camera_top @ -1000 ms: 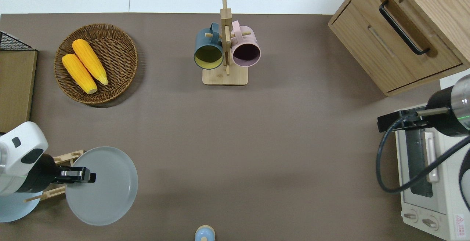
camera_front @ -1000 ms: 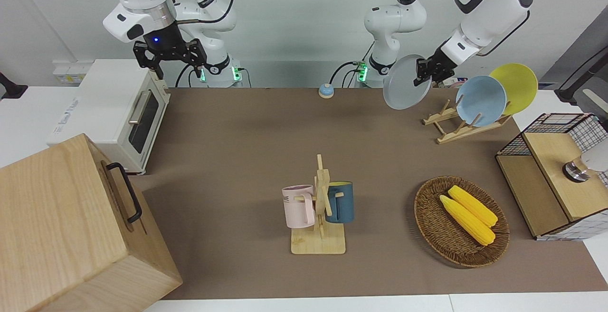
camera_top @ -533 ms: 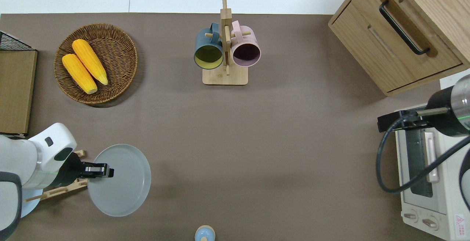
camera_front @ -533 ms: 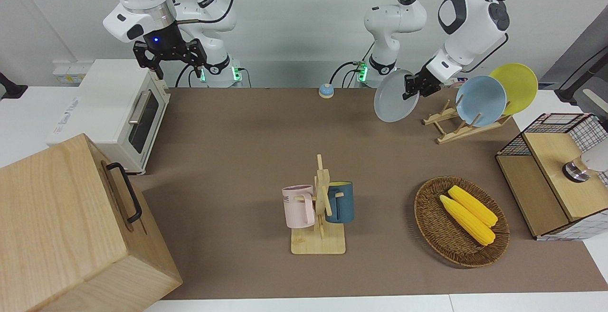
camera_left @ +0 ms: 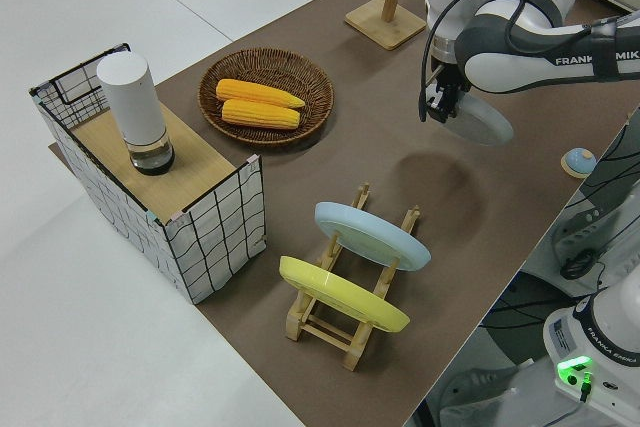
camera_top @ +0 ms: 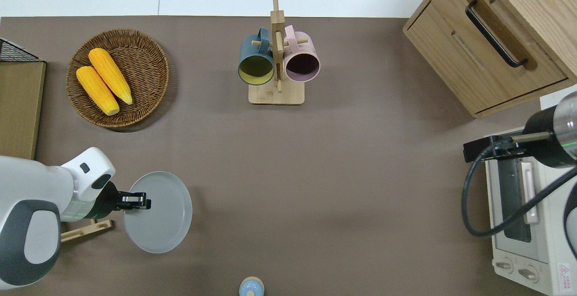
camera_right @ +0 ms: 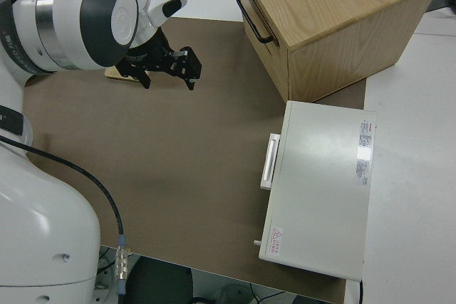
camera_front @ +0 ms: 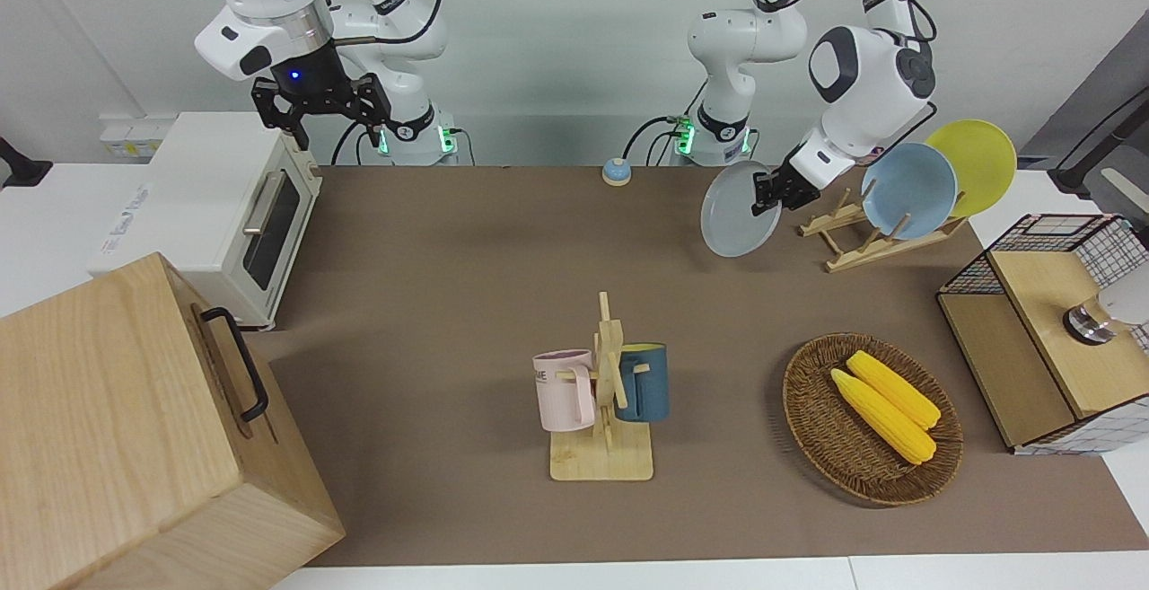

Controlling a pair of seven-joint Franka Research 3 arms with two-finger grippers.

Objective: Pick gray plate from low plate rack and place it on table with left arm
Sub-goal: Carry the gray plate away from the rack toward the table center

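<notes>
While your left gripper [camera_top: 145,202] pinches the rim of the gray plate [camera_top: 162,215], the plate hangs in the air, clear of the table [camera_top: 342,188], over bare brown surface just beside the low plate rack [camera_front: 875,240] on the side toward the right arm's end. You see a round, plain light-gray disc with a shallow raised rim and no pattern; from above it reads almost as a full circle, and the black fingers [camera_front: 763,199] close on the edge that faces the rack. In the front view the plate [camera_front: 741,210] tilts, its face turned partly toward that camera and its lower edge close above the tabletop without touching. The left side view shows a soft shadow on the table under the plate [camera_left: 480,119]. On the rack, the light-blue plate [camera_front: 908,190] and the yellow plate [camera_front: 974,163] lean in their slots; the pegs nearest the gripper stand empty. Your right arm is parked, its gripper [camera_front: 325,110] with fingers spread apart. Farther from the robots sit the wicker basket [camera_top: 148,102] with two corn cobs [camera_top: 103,86] and the mug stand [camera_top: 276,93].
</notes>
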